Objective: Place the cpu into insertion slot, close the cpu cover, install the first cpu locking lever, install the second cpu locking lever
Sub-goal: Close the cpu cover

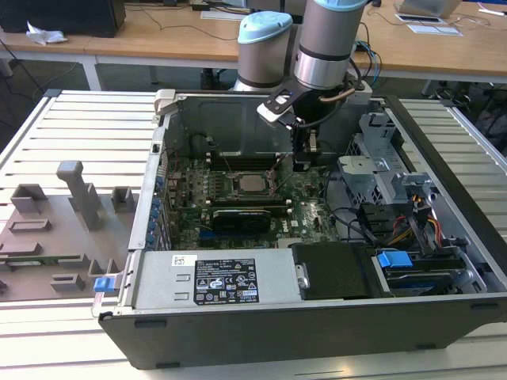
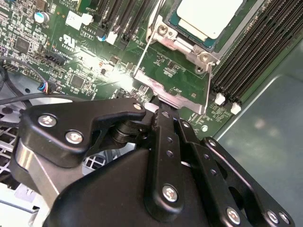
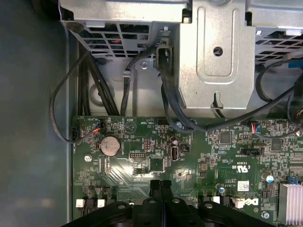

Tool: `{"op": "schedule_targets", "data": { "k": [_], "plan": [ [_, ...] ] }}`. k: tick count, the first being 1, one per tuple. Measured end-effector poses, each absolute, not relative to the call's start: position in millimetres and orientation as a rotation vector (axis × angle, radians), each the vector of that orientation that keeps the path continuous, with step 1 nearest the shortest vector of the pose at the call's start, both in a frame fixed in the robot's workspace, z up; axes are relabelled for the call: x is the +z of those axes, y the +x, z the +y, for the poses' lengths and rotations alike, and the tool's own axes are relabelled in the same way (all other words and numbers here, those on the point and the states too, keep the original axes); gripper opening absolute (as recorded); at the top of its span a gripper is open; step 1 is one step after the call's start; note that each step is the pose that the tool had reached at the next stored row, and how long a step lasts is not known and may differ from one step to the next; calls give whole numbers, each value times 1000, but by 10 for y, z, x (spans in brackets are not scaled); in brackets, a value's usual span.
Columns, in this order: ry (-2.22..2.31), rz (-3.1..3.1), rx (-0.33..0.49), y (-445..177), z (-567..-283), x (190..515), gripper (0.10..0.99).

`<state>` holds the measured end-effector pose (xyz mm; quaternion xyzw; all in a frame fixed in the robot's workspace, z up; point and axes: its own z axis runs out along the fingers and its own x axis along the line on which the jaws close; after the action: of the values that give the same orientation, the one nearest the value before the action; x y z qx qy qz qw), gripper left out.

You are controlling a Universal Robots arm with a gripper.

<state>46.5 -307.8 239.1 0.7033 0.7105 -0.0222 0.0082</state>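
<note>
The cpu [image 2: 208,16] lies in the insertion slot with its pale silver top showing; the slot itself is hidden under it. The silvery cpu cover stands open, clear of the cpu's edges. Two thin wire levers [image 2: 142,54] [image 2: 209,85] run out from the cover's corners toward my gripper. In the exterior view my gripper [image 1: 301,164] hangs low over the green board [image 1: 190,198], just to the exterior view's right of the cpu [image 1: 253,184]. The black fingers meet in both wrist views, and the gripper [image 2: 154,108] [image 3: 161,185] tip is close to a silver tab [image 2: 168,98] at the socket's edge.
Long black memory slots [image 2: 255,52] flank the socket. A metal drive cage [image 3: 213,52] with black cables [image 3: 102,90] stands beyond the board's edge. The power supply [image 1: 214,277] and a black drive bay [image 1: 333,269] fill the case's front. Grey fixtures [image 1: 75,190] stand on the table.
</note>
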Motion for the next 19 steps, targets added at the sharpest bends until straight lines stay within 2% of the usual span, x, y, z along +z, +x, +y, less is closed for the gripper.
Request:
{"op": "schedule_targets", "data": {
  "k": [19],
  "plan": [
    [2198, 2220, -70, 412, -3078, 2383, 106]
  ]
}}
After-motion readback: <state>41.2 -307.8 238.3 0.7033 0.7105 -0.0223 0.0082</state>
